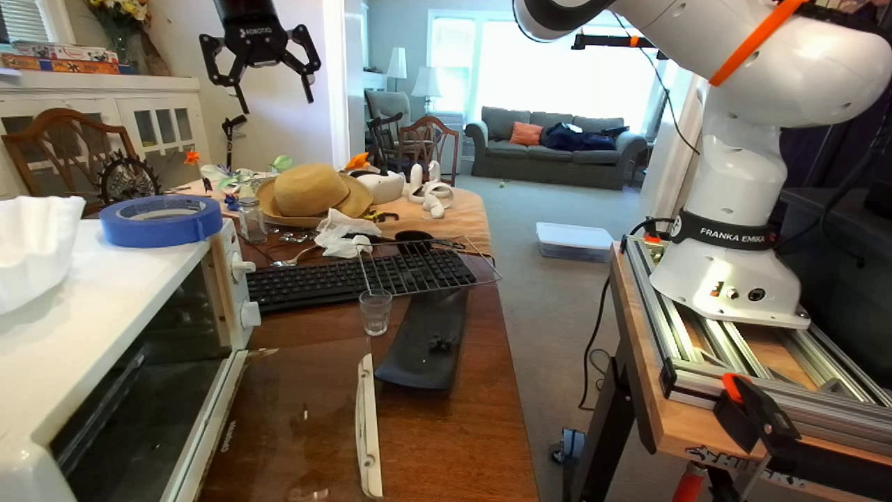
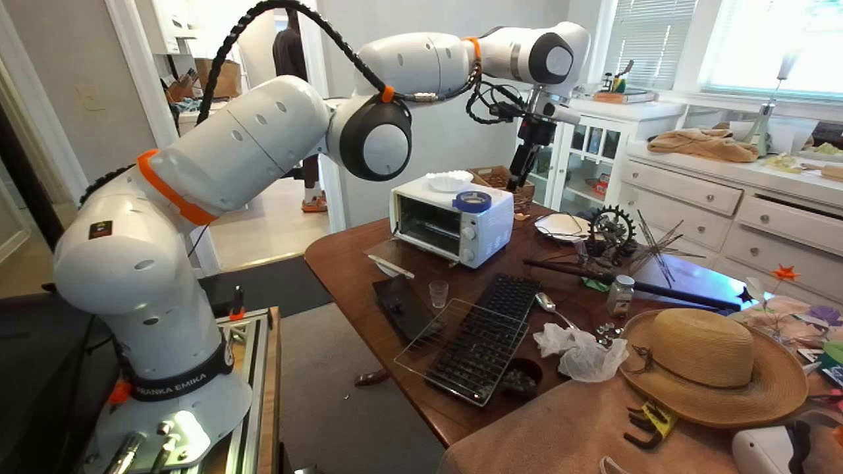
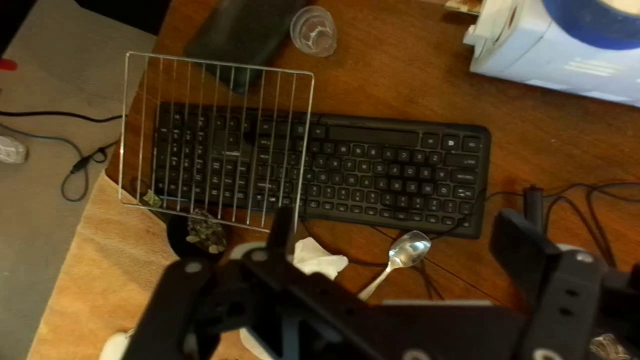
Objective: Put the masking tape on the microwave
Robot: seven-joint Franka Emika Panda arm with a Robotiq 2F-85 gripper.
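Masking tape (image 1: 162,231) lies flat on the toaster oven (image 2: 489,234), the task's microwave, near its front edge above the knobs (image 1: 249,314); whether the roll overhangs is hard to tell. A fluted white bowl (image 1: 36,254) shares the top, cut off by the frame in an exterior view. The wrist view catches only a slice of tape and oven. Shadow blurs the oven's interior, and its drop-down glass door (image 1: 300,418) lies lowered toward the long edge of the wooden table (image 1: 474,432) that faces the robot base (image 1: 728,279).

High over the table, off the oven's knob end and well apart from the tape, hangs the gripper (image 1: 277,106), its jaws spread wide. Side-on, below the white arm (image 2: 276,125) in an exterior view, that spread cannot be judged.

A wire rack (image 3: 220,63) covers part of a computer keyboard (image 3: 390,170) and reaches that same edge; any overhang is unclear. Beside them are a drinking glass (image 1: 376,314) and a dark oblong board (image 1: 418,355), the small item (image 1: 442,341) on it too dim to name. A strip of wood runs between keyboard and oven; carpet (image 1: 557,328) separates the long edge from the robot's stand (image 1: 642,369). At the end opposite the oven, a straw hat (image 2: 701,349) rests partly on cloth (image 2: 527,428) cut off by the frame in an exterior view.
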